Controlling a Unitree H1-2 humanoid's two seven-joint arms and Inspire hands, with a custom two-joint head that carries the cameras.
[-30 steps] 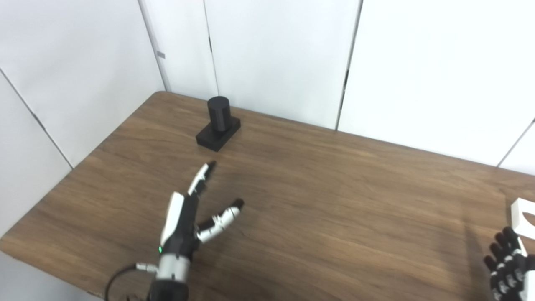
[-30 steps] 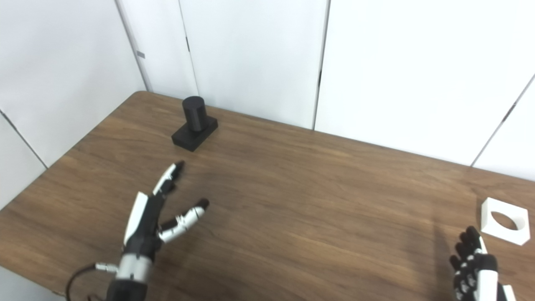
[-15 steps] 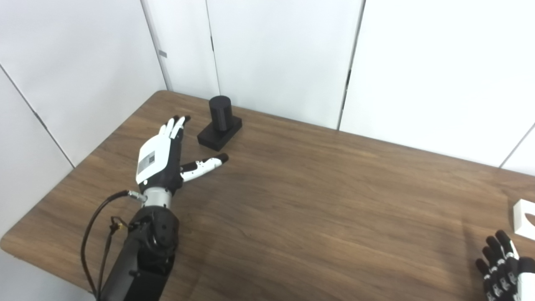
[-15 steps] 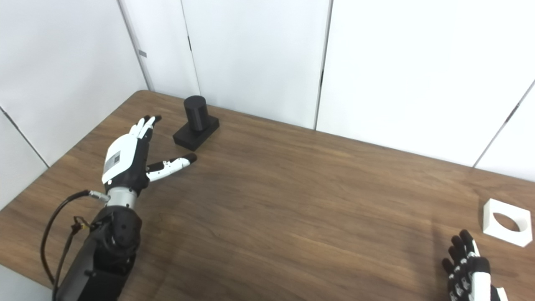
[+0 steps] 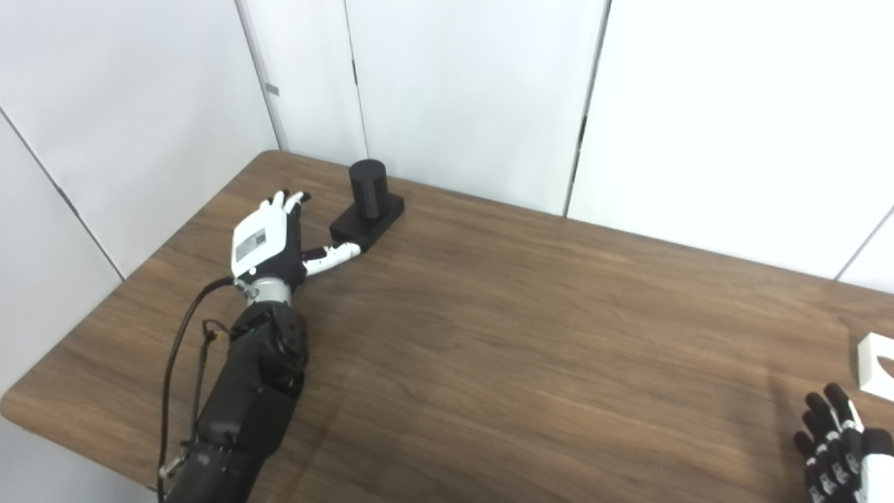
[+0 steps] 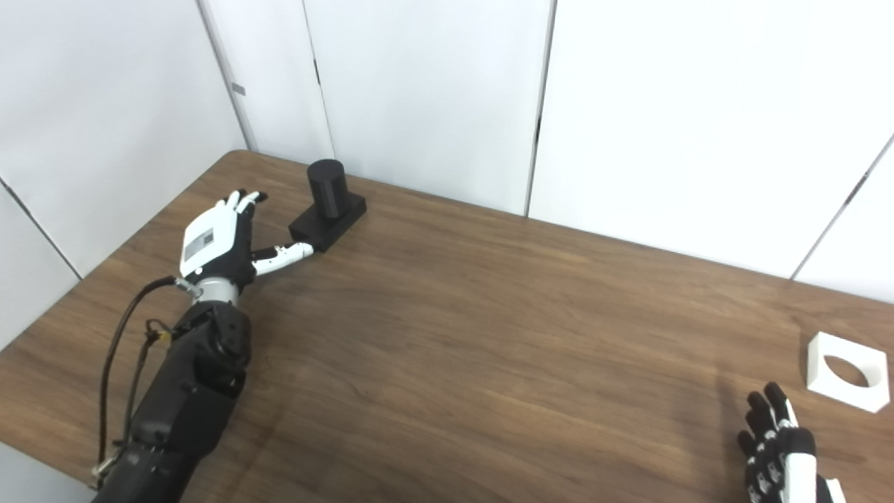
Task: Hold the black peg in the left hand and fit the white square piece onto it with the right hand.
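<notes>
- In the left eye view you see the black peg (image 5: 368,190) at about 11 o'clock on the table (image 5: 531,335), upright on its flat oblong base. Your left hand (image 5: 269,241) is just beside it at its 8 o'clock, fingers spread and holding nothing; the thumb tip comes very near the base corner, but I cannot tell if it touches.
- The peg looks rigid and smooth — probably light plastic, with most weight low in the base. I think you should grip the base or low on the cylinder, so the top is free for the white piece.
- At 4 o'clock only a corner of the white square piece (image 5: 877,367) shows, cut by the picture edge. Your right hand (image 5: 834,450) is near it at its 7 o'clock, fingers apart, empty.
- The right eye view shows what the first does not: the whole white square piece (image 6: 846,370), flat on the table, with a round hole — stiff, thin walls, best taken by the outer edges.
</notes>
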